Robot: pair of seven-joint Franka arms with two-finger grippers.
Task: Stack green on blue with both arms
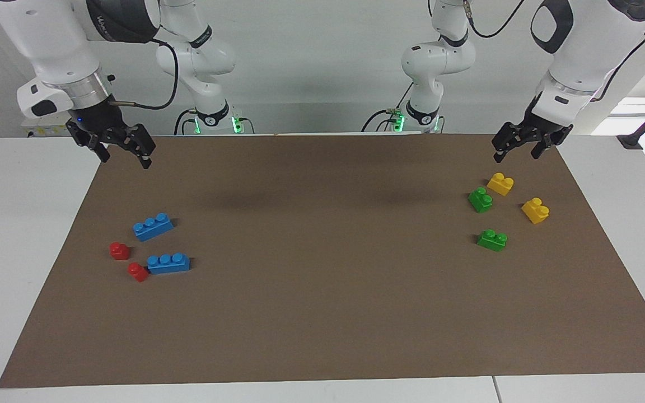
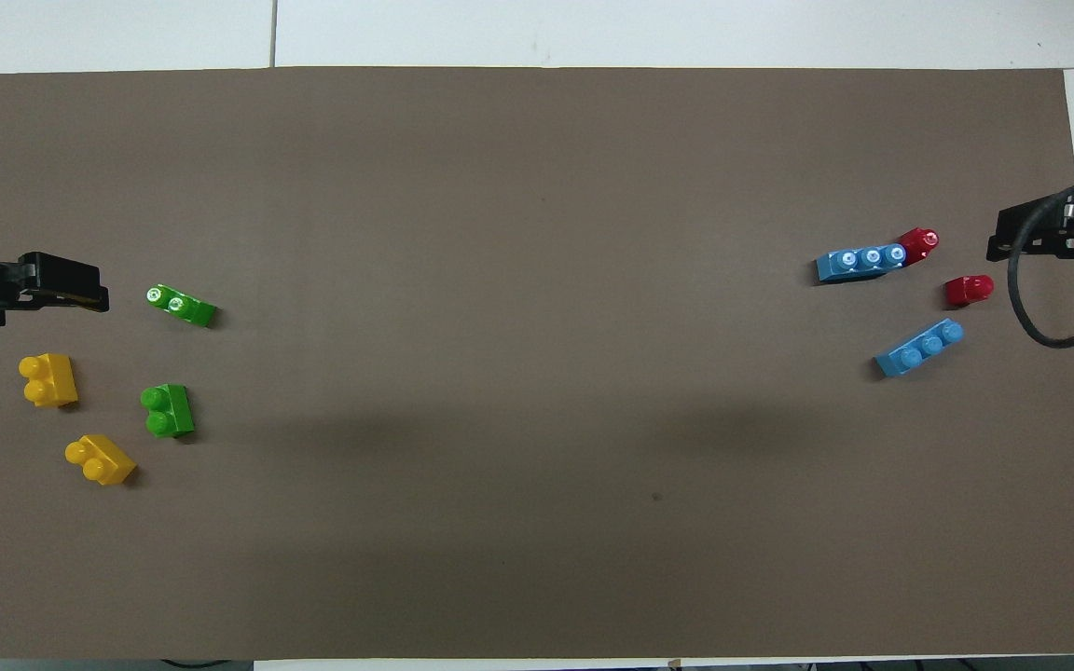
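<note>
Two groups of bricks lie well apart on the brown mat, one under each arm's reach, which is likely why the job is shared between the arms. The left gripper hangs in the air with its jaws spread and empty, above the mat's edge at its own end; just below and ahead of its jaws lie a yellow brick and, touching or nearly touching it, a green brick. A second green lies farther out from those jaws, apart from the rest, with another yellow to one side. The right gripper also hangs raised, jaws wide and holding nothing, over the mat's edge at its end. Below and out from its jaws lies a blue brick on its own, studs up; the second blue lies farther still, with a red brick against its end and another red close by. No brick is lifted or stacked yet, so the task looks to be at its start. The lone green and the lone blue seem the easier picks, since no neighbour would crowd the fingers; both blues lie at a slant, so the jaws would need turning to suit.
</note>
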